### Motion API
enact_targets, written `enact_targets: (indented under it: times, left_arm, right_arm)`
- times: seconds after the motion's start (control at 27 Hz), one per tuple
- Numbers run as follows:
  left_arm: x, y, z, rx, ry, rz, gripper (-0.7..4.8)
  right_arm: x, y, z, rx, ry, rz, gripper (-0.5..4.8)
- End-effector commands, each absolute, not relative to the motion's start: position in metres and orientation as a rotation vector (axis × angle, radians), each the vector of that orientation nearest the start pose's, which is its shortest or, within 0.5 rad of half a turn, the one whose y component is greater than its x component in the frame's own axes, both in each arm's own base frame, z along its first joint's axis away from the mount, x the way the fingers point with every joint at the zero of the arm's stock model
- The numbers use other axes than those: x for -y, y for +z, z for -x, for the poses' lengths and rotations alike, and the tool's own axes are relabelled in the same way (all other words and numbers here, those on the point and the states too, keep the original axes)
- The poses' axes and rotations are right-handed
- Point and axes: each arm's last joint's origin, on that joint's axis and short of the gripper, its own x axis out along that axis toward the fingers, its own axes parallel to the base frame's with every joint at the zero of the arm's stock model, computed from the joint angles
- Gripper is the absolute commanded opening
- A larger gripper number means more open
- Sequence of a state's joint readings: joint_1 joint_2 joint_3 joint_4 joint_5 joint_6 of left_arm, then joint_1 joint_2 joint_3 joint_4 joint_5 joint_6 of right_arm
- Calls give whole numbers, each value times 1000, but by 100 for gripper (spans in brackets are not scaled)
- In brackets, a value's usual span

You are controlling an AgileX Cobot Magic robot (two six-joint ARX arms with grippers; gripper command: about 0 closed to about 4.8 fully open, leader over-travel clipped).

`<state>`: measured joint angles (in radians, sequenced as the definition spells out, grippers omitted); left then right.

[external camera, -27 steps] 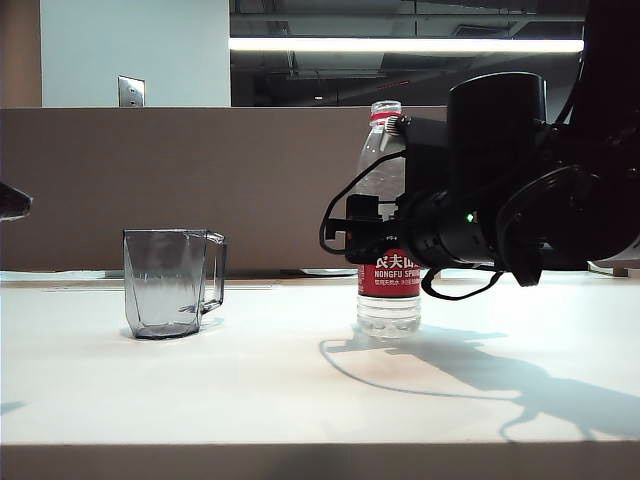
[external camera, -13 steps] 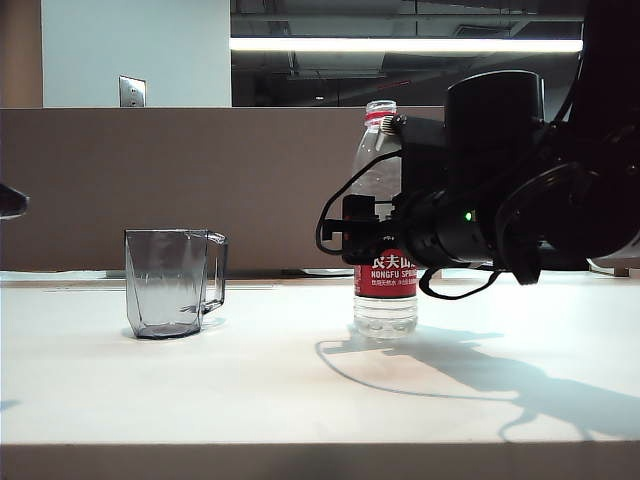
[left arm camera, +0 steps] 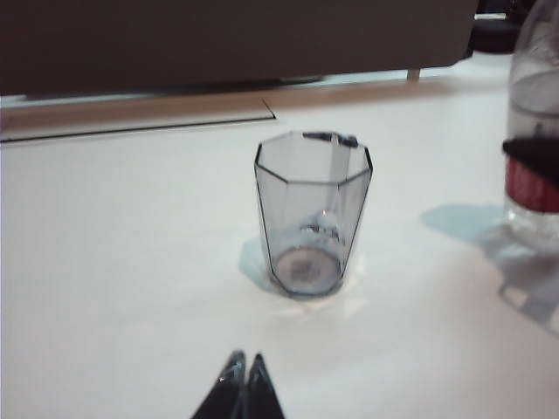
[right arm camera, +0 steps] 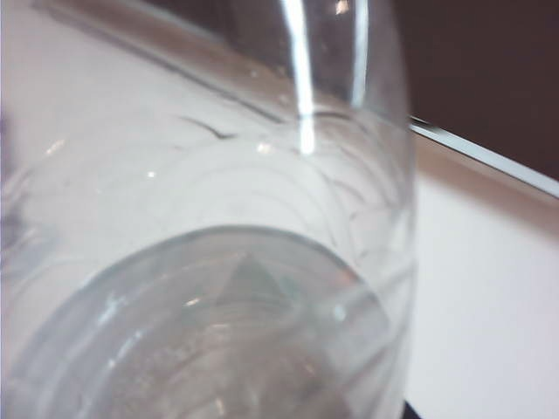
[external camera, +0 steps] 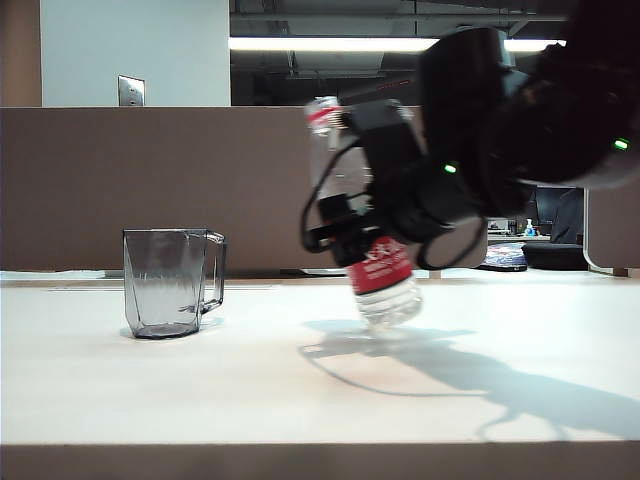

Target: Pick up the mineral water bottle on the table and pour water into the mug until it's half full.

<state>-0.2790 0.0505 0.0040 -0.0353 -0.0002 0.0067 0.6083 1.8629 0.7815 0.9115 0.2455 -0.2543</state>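
My right gripper (external camera: 347, 232) is shut on the mineral water bottle (external camera: 382, 268), gripping its middle just above the red label. The bottle leans with its neck (external camera: 324, 114) up and to the left, toward the mug, and its base hangs just off the table (external camera: 250, 380). Water (external camera: 392, 302) sits in its lower end. In the right wrist view the bottle's clear wall (right arm camera: 218, 262) fills the picture and hides the fingers. The grey faceted mug (external camera: 172, 283) stands upright left of the bottle. In the left wrist view my left gripper (left arm camera: 244, 360) is shut and empty, short of the mug (left arm camera: 313, 214).
A brown partition wall (external camera: 150, 180) runs along the back of the table. The bottle (left arm camera: 533, 131) shows at the edge of the left wrist view, beside the mug. The tan front edge (external camera: 300, 462) of the table is nearest the camera.
The bottle stood upright on the table; now it is lifted and tipped with its neck toward the mug. The right arm has risen and rolled. The left gripper has left the exterior view.
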Motion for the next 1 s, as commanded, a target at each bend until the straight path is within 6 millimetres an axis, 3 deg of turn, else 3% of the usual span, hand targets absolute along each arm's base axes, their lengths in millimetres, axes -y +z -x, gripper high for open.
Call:
enact_targets:
  times: [0.04,0.11,0.41,0.82,1.0]
  left_arm:
    - [27,161,-96,-49,-276,-14,-5]
    - [27,161,-96,-49,-276,-14,-5]
    - [27,161,-96,-49,-277,-14,-5]
    - [27,161,-96,-49,-277,-14,-5]
    - [27,161,-96,-49,-276,-14,-5]
  right_arm:
    - [-223,176,-305,-65,438,428,322]
    - [-236,188,-311,-89,466,509,322]
    - [-248,212,-325,-130,506,741,322]
    - [-264,227,-334,-112,509,1051,299]
    - [-268,223,-336,-93,531,1191,299]
